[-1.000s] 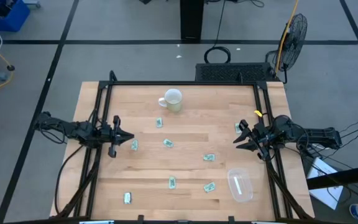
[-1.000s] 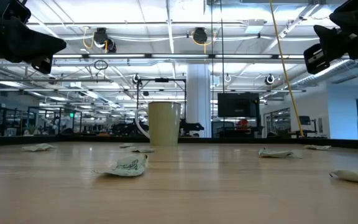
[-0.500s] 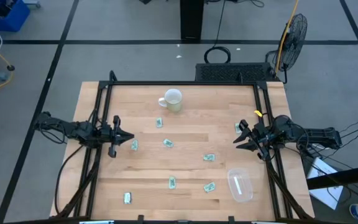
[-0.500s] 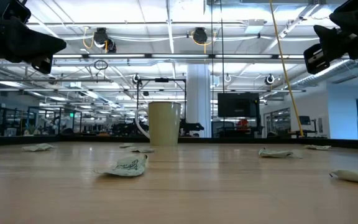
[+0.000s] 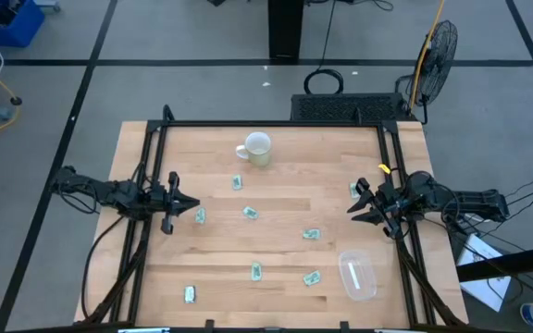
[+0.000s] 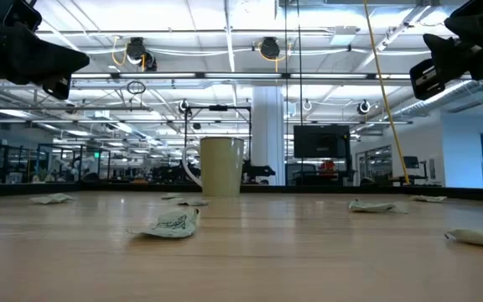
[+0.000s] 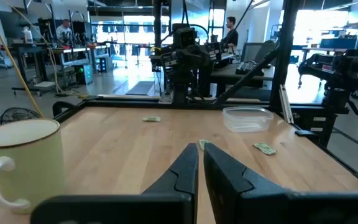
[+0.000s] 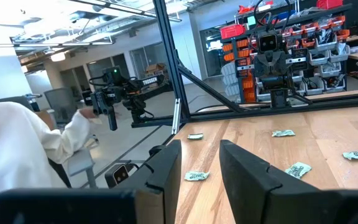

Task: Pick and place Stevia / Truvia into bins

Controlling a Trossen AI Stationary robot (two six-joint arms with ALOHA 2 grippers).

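Observation:
Several pale green and white Stevia / Truvia packets lie flat on the wooden table: one [image 5: 200, 215] just past my left gripper's tips, others mid-table [image 5: 250, 213] [image 5: 312, 234] and toward the near edge [image 5: 256, 271] [image 5: 190, 294]. The clear bin [image 5: 357, 276] stands at the near right, also seen in the left wrist view [image 7: 247, 118]. My left gripper [image 5: 195, 210] [image 7: 199, 147] hangs shut above the table's left side, pointing level. My right gripper [image 5: 350, 210] [image 8: 201, 146] hangs open above the right side, nothing between its fingers.
A white mug [image 5: 255, 149] [image 6: 222, 166] stands at the far middle of the table. A black frame rail [image 5: 266, 124] borders the table. A person's white sleeve [image 8: 23, 155] shows beyond the table in the right wrist view. A fan [image 5: 438, 46] stands behind the table.

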